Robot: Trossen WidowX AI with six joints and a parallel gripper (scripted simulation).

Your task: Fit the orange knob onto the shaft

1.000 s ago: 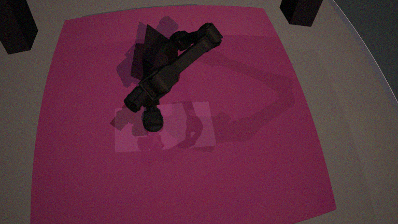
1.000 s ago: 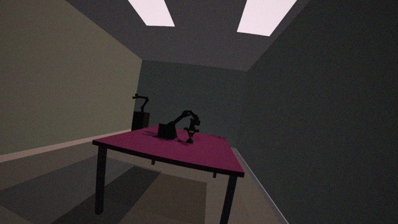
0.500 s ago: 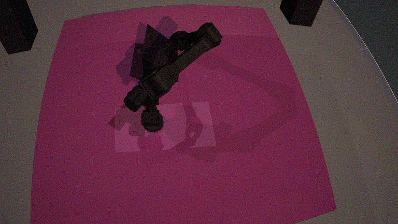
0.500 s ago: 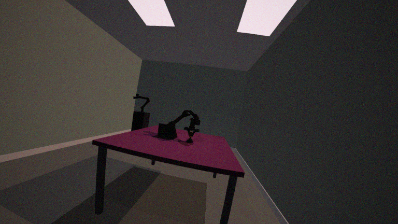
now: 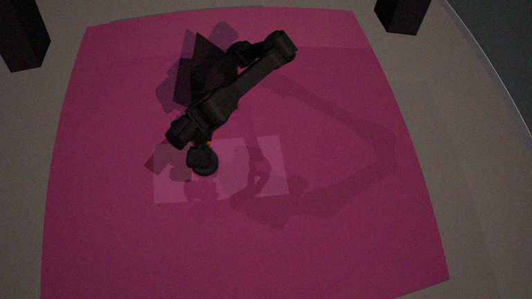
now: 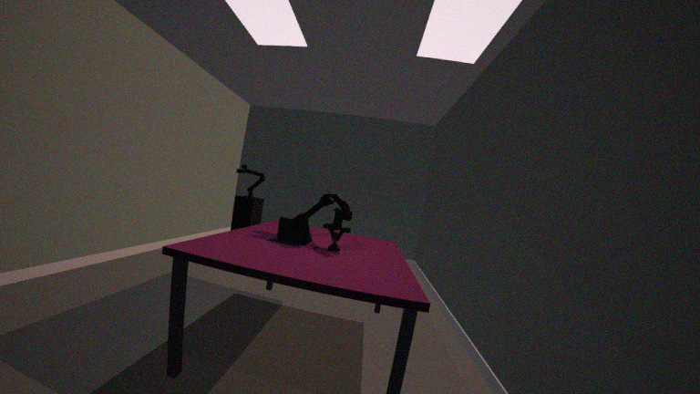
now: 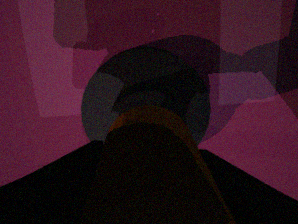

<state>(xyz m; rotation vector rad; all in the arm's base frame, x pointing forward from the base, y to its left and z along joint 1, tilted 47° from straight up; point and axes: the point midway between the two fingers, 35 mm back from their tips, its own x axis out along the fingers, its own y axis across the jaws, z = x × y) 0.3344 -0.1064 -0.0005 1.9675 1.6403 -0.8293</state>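
Note:
The orange knob (image 7: 150,114) (image 5: 208,143) is between the two dark fingers of my gripper (image 7: 149,155) (image 6: 334,236), which is shut on it. In the wrist view the knob's near side is in deep shadow and only its far rim shows orange. The dark round pedestal (image 7: 137,62) (image 5: 210,166) (image 6: 334,248) stands on the table directly under the knob. The knob overlaps the pedestal's near half in the wrist view. The shaft, its flat side and the knob's hole are hidden. I cannot tell how far down the knob sits.
The magenta table (image 5: 260,252) (image 6: 273,264) carries the arm's dark base (image 6: 293,232) behind the pedestal. Pale light patches and arm shadows fall around the pedestal. A second dark arm (image 6: 256,179) stands on a separate block beyond the table.

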